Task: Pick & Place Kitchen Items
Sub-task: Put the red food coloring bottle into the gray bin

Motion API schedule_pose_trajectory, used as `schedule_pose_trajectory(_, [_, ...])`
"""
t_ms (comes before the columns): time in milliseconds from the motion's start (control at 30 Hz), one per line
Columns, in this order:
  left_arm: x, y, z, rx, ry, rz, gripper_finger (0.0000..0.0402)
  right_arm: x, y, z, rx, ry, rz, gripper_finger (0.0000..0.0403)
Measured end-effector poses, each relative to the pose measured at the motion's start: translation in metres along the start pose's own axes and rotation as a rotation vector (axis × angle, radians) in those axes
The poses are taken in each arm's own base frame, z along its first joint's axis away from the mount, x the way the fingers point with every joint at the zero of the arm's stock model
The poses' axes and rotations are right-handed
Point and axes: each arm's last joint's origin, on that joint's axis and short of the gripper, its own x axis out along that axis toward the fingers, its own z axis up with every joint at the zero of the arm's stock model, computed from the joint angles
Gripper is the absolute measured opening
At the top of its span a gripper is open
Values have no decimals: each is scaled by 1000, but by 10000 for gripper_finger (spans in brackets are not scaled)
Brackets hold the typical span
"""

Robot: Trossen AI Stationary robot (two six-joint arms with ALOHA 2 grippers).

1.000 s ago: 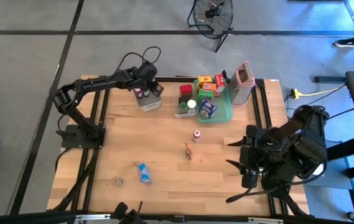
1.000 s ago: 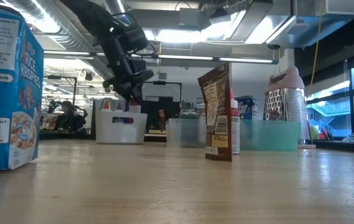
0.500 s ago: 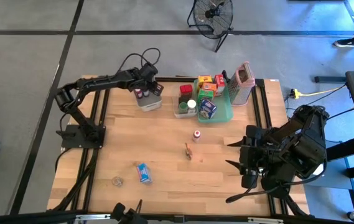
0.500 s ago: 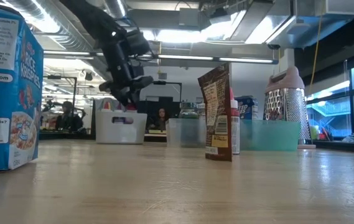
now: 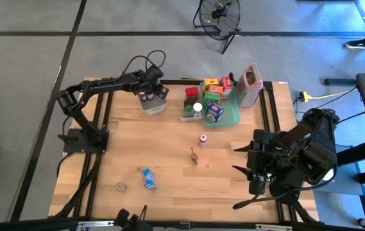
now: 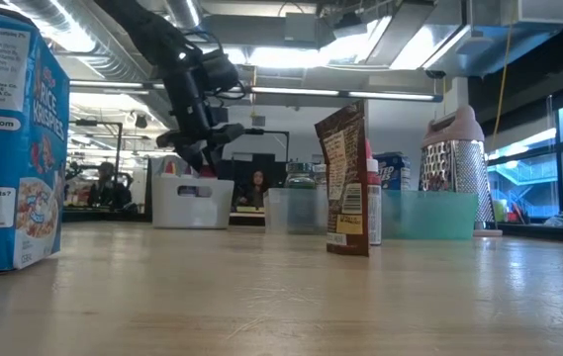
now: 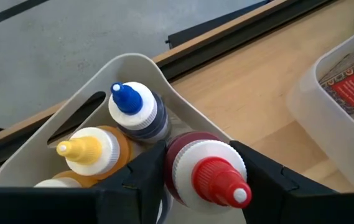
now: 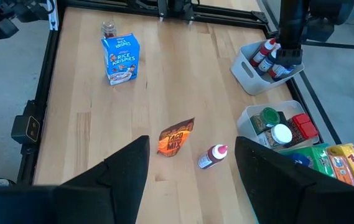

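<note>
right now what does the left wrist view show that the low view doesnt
Only the left wrist view shows the white bin's contents: a blue-capped bottle, a yellow-capped bottle and a red-capped bottle, which sits between the left gripper's fingers. Only the low view shows the Rice Krispies box, the brown packet and the grater. Both show that bin and the left gripper over it.
</note>
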Motion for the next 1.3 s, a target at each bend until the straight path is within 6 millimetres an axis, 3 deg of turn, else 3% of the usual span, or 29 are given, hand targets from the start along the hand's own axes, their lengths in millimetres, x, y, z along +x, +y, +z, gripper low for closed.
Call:
schedule_pose_trajectory(367, [17, -4, -5, 4, 45, -8, 165, 0, 0, 0, 5, -3, 3, 238])
schedule_pose_trajectory(1300, [17, -4, -3, -14, 0, 46, 175, 0, 1, 1, 11, -8, 7, 238])
